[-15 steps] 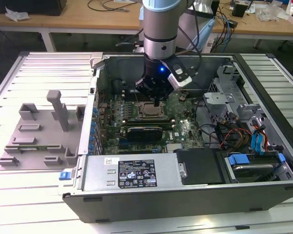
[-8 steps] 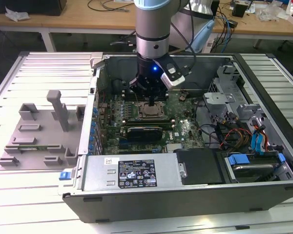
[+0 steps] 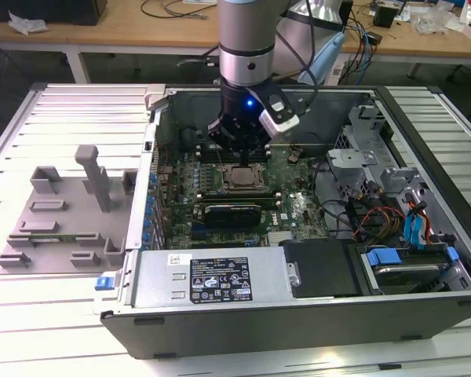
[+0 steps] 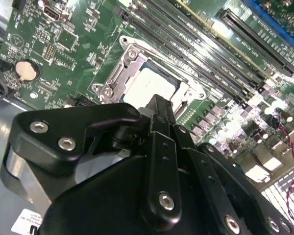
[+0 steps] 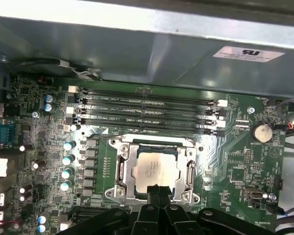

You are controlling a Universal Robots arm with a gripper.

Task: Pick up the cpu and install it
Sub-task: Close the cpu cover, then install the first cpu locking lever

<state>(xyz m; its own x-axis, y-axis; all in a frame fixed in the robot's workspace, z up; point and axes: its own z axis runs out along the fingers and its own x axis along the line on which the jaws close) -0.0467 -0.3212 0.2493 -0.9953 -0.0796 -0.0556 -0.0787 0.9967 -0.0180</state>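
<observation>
Far on the exterior view's left, a gray plastic part [image 3: 63,212] lies flat on the slatted surface [image 3: 39,322], just beside the open case [image 3: 298,318]. Inside the case, along its near wall, sits the power supply [image 3: 212,279] with a dark label on top.

Toward the middle, the arm [image 3: 247,47] comes straight down into the case, and its claw [image 3: 239,159] hangs over the board. Right under it is the cpu [image 3: 243,177], lying flat in the socket [image 3: 261,182] with its pale metal top facing up.

In both wrist views the claw [image 5: 157,190] [image 4: 158,104] looks pinched together with nothing between its fingers. Its tip stands at one edge of the cpu [image 5: 154,169] [image 4: 148,84]. I cannot tell from here whether the tip rests on the chip or stops just above it. The socket's metal frame [image 5: 121,169] [image 4: 118,81] rings the cpu on all sides (its retaining plate looks closed). A row of long memory slots [image 5: 147,110] [image 4: 201,49] runs beside the socket, and a coin cell [image 5: 261,131] [image 4: 27,70] sits apart from it on the board.

On the exterior view's right, drive bays [image 3: 404,263] with blue tabs and a tangle of cables fill that end of the case.
</observation>
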